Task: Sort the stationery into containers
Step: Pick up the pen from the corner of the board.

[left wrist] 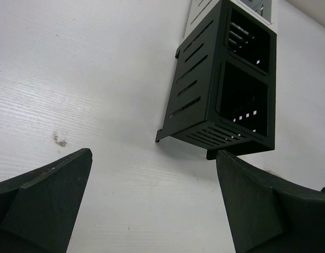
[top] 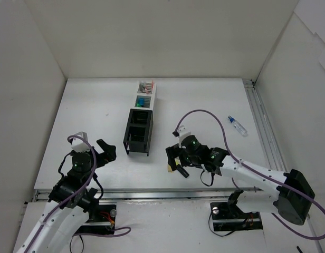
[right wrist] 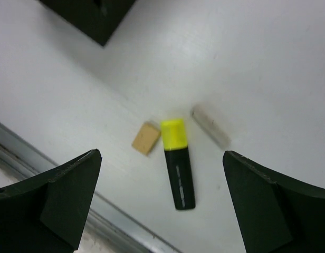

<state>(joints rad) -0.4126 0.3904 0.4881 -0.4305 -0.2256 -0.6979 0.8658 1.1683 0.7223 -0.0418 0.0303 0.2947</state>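
The right gripper (top: 174, 162) hangs low over the table (top: 204, 100) with its jaws spread as wide as they go, and nothing is held between them. Straight below the gap, seen from its own wrist, lies a yellow-capped highlighter (right wrist: 178, 168), black body pointing back towards the gripper and cap pointing away. A tan eraser (right wrist: 146, 138) sits just beside the cap on the left finger's side; I can't tell whether the two touch. A paler eraser (right wrist: 210, 125) lies on the other side, a little apart from the cap and slanted. A metal rail (right wrist: 41, 153) runs along the table edge behind the left finger (right wrist: 51, 211). Ahead and to the left of that finger is a corner of the near black box (right wrist: 94, 16).

The left gripper (top: 105, 152) is likewise wide open and empty, held above bare table. The black boxes (left wrist: 226, 100) stand just ahead of it, close to its right finger (left wrist: 268, 205), their open tops tilted towards its camera and dark inside. Beyond them, in the same row, come the white boxes (top: 145, 92), with small coloured things inside that are too small to make out.

Well off to the right gripper's far right lies a small blue-capped piece (top: 237, 126) with a pale body.
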